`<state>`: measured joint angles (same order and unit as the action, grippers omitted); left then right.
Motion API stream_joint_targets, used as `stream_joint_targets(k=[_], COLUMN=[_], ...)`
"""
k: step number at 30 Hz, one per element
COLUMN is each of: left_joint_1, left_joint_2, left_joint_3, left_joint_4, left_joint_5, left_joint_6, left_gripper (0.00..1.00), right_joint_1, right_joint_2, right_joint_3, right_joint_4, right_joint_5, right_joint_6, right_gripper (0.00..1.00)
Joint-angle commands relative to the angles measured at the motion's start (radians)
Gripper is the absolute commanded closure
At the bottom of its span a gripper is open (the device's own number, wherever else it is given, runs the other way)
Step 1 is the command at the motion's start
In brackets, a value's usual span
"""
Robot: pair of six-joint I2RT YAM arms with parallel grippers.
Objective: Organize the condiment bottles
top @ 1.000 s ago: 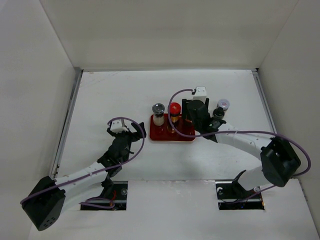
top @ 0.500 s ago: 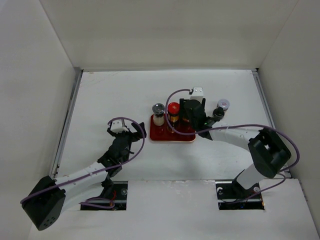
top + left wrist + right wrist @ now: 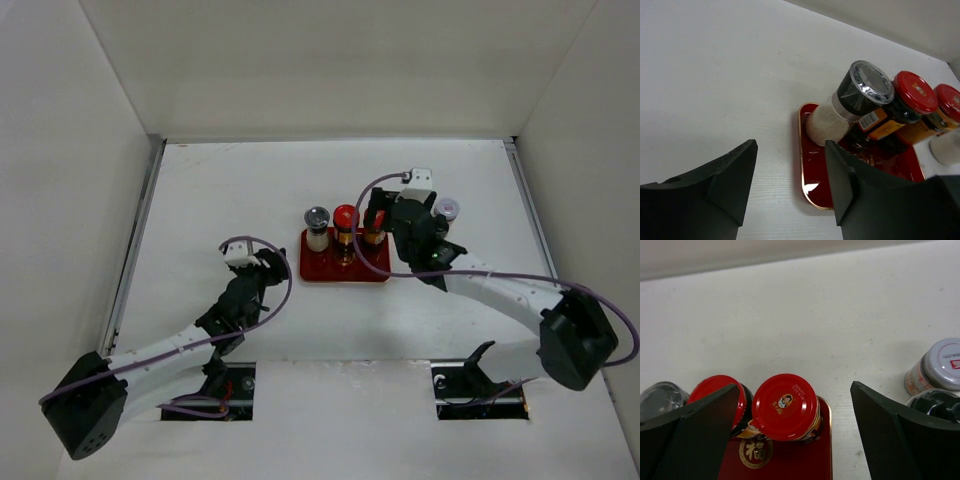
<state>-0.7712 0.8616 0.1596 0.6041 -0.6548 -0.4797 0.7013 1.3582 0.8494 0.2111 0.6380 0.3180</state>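
A red tray (image 3: 345, 268) holds a whitish shaker (image 3: 317, 225) with a dark top and two brown bottles with red caps. One red-capped bottle (image 3: 345, 220) stands in the middle. The other (image 3: 785, 406) stands at the tray's right end. My right gripper (image 3: 794, 390) is open, its fingers (image 3: 890, 430) wide on either side of that right bottle and not touching it. Another whitish bottle with a grey top (image 3: 447, 210) stands off the tray to the right. My left gripper (image 3: 790, 150) is left of the tray, jaws apart with nothing between them.
White walls enclose the table on the left, back and right. A dark round top (image 3: 935, 402) shows just in front of the grey-topped bottle, close to my right finger. The tray's gold-rimmed left edge (image 3: 801, 150) lies near my left fingertip.
My right gripper has opened, letting go of the second red-capped bottle on the tray, and has risen a little. My left gripper's jaws have narrowed; that arm has barely moved.
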Motion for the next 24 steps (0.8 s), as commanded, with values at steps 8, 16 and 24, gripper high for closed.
stream_joint_targets(k=[8, 16, 24], left_joint_1=[-0.219, -0.362, -0.259], left_joint_2=[0.083, 0.292, 0.105], left_joint_3=[0.204, 0.305, 0.163], left_joint_4=[0.010, 0.126, 0.135], left_joint_5=[0.009, -0.031, -0.069], left_joint_6=[0.082, 0.168, 0.162], left_gripper=[0.68, 0.60, 0.39], right_joint_1=[-0.042, -0.216, -0.253], right_joint_2=[-0.367, -0.329, -0.136], right_joint_3=[-0.164, -0.207, -0.181], right_joint_4=[-0.029, -0.119, -0.115], right_joint_5=[0.009, 0.025, 0.051], right_joint_6=[0.029, 0.096, 0.112], right_gripper=[0.77, 0.08, 0.00])
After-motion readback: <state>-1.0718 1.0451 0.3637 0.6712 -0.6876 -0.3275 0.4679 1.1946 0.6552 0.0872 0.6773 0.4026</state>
